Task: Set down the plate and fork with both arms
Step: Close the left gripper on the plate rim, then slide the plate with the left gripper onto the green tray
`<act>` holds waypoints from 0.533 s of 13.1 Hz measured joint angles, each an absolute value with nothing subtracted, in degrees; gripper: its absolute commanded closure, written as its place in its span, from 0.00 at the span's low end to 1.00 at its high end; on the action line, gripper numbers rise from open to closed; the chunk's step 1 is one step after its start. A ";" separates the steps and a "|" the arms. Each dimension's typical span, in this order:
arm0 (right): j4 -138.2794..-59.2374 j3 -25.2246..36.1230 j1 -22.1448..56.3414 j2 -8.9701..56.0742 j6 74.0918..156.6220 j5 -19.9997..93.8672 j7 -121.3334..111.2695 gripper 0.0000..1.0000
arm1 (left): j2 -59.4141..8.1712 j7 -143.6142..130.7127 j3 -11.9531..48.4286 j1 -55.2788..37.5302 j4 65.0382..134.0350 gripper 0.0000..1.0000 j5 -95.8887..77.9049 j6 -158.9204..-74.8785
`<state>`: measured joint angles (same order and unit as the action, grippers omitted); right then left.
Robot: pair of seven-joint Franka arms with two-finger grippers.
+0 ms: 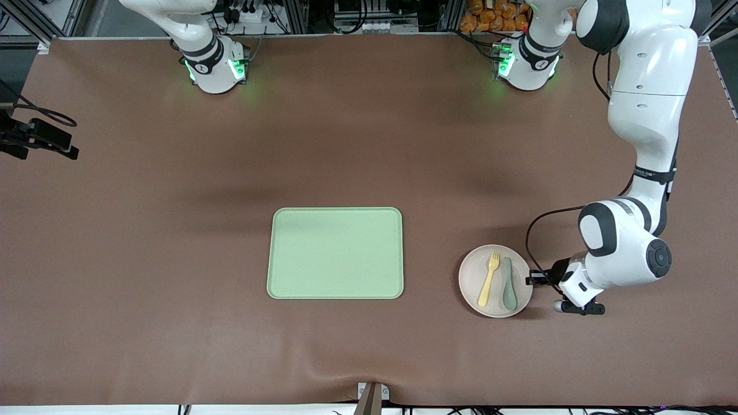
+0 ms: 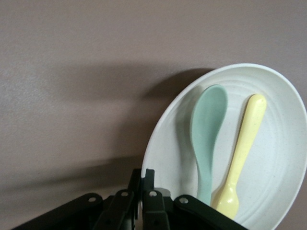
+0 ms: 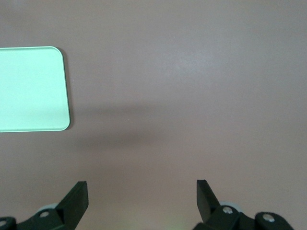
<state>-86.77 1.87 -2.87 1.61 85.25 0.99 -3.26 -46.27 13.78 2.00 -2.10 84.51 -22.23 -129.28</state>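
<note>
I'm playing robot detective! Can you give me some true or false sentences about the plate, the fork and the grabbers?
1. The fork lies on the plate. True.
2. The spoon is on the green tray. False: it lies on the plate beside the fork.
3. The left gripper is shut on the plate's rim. True.
4. The right gripper holds the fork. False: it is open, holding nothing, over bare table.
5. The plate sits on the tray. False: it sits on the table toward the left arm's end.
</note>
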 measured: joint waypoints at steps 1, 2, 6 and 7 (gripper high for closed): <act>-86.77 1.87 -2.87 1.61 85.25 0.99 -3.26 0.00 | -46.27 13.78 2.32 -2.12 84.25 1.00 -22.26 -129.28; -86.77 1.87 -2.87 1.62 85.25 0.99 -3.26 0.00 | -46.27 13.75 2.61 -2.12 84.10 1.00 -22.76 -129.28; -86.77 1.87 -2.87 1.62 85.25 0.99 -3.26 0.00 | -46.20 13.28 3.23 -2.19 83.65 1.00 -26.55 -129.24; -86.77 1.87 -2.87 1.62 85.25 0.99 -3.27 0.00 | -46.00 12.15 3.49 -2.21 83.34 1.00 -26.58 -129.11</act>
